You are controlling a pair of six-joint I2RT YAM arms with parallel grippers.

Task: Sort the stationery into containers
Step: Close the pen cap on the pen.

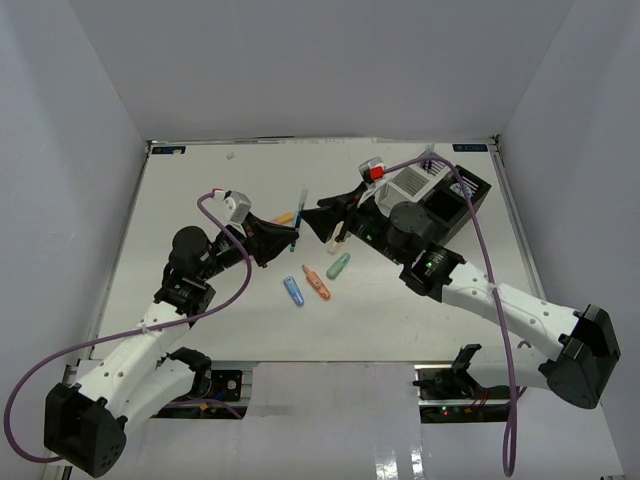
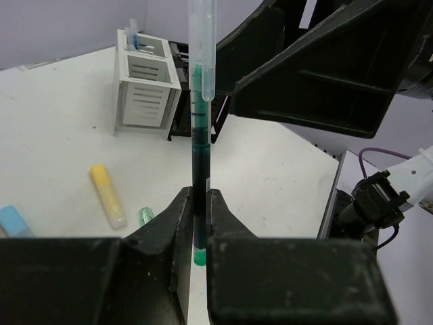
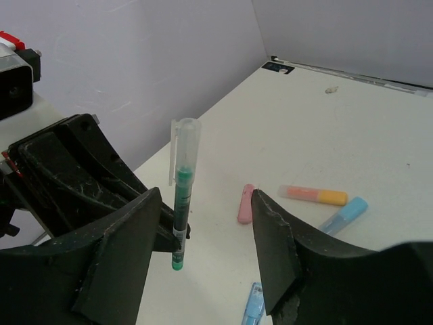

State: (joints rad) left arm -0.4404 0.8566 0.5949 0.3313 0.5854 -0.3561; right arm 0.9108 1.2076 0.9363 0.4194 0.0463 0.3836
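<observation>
My left gripper (image 1: 287, 238) is shut on a thin green pen (image 1: 300, 213) with a clear cap and holds it upright above the table. In the left wrist view the pen (image 2: 199, 135) stands clamped between the fingers (image 2: 169, 223). My right gripper (image 1: 322, 222) is open and faces the pen. In the right wrist view the pen (image 3: 181, 186) hangs between its spread fingers (image 3: 270, 237), close to the left one. The white container (image 1: 413, 184) and the black container (image 1: 455, 203) stand at the back right. Blue (image 1: 293, 291), orange (image 1: 317, 283) and green (image 1: 339, 265) markers lie on the table below.
A pink marker (image 3: 245, 203), an orange-yellow marker (image 3: 312, 195) and a light blue marker (image 3: 345, 215) lie on the table under the grippers. A yellow marker (image 2: 108, 195) lies near the white container (image 2: 145, 84). White walls enclose the table.
</observation>
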